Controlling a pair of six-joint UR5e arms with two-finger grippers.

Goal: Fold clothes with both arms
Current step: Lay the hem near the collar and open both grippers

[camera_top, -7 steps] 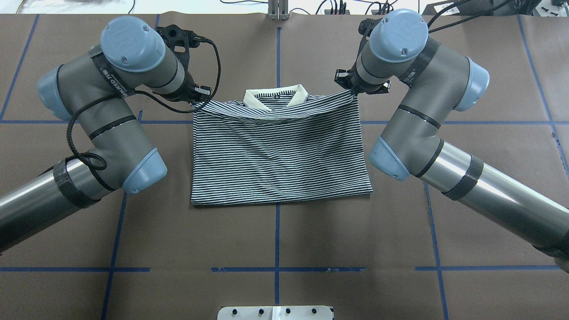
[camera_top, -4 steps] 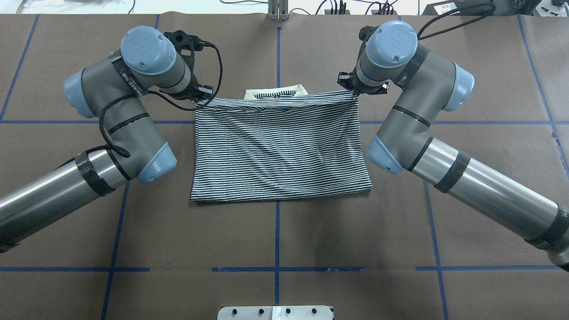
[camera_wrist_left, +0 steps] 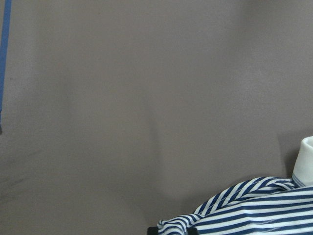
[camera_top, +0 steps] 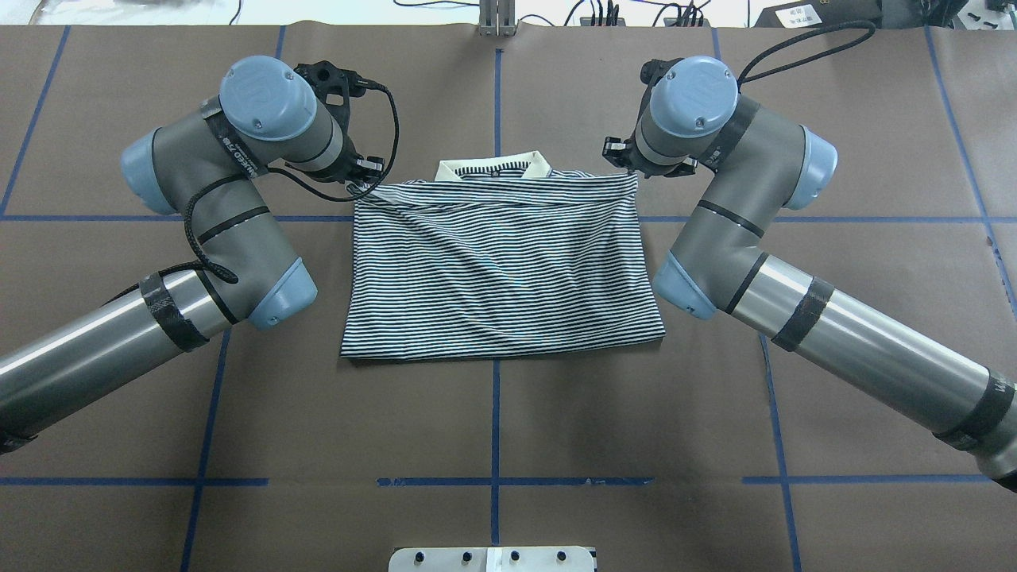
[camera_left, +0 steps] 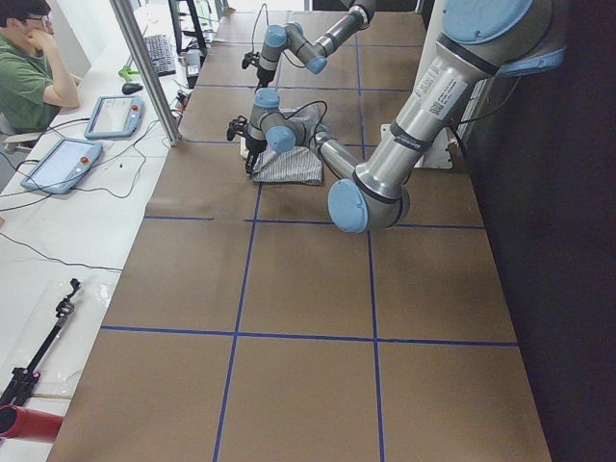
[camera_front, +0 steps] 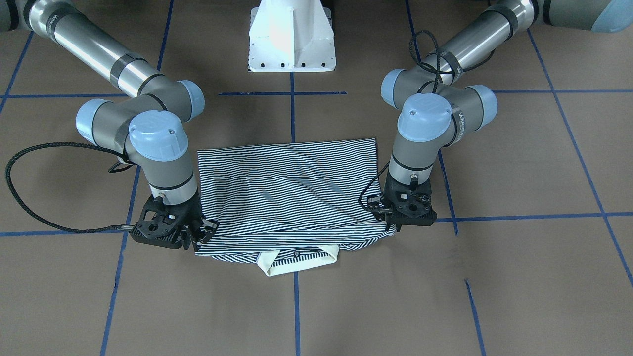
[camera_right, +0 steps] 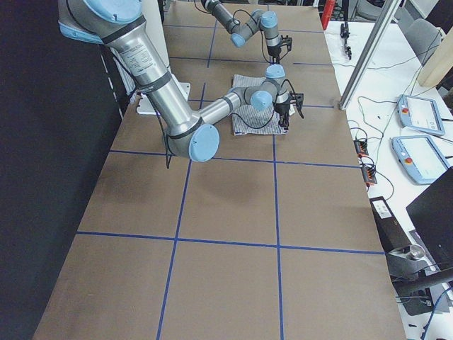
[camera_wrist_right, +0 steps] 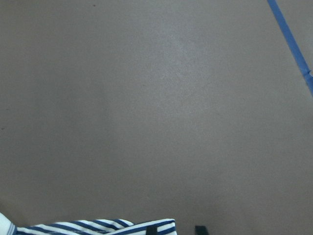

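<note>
The striped polo shirt (camera_top: 500, 270) is lying folded in half in the middle of the brown table (camera_top: 493, 421), its doubled-over fabric reaching up to the cream collar (camera_top: 493, 167), which is peeking out past the far edge. The top layer is sitting slack, with diagonal wrinkles running across it. The left gripper (camera_top: 361, 179) is hanging low at the shirt's far left corner, where the cloth is drawn into a small peak toward it. In the left wrist view two dark fingertips (camera_wrist_left: 152, 229) are showing at the bottom edge with bunched stripes between them, but whether they are pressing on the cloth I cannot tell. The right gripper (camera_top: 632, 165) is sitting at the far right corner. Its fingertips (camera_wrist_right: 199, 228) are standing apart in the right wrist view, one against the striped edge, the other clear of it, with bare table showing in the gap, so it is gripping nothing. Both arms are bending in from the sides, elbows out, flanking the shirt.
</note>
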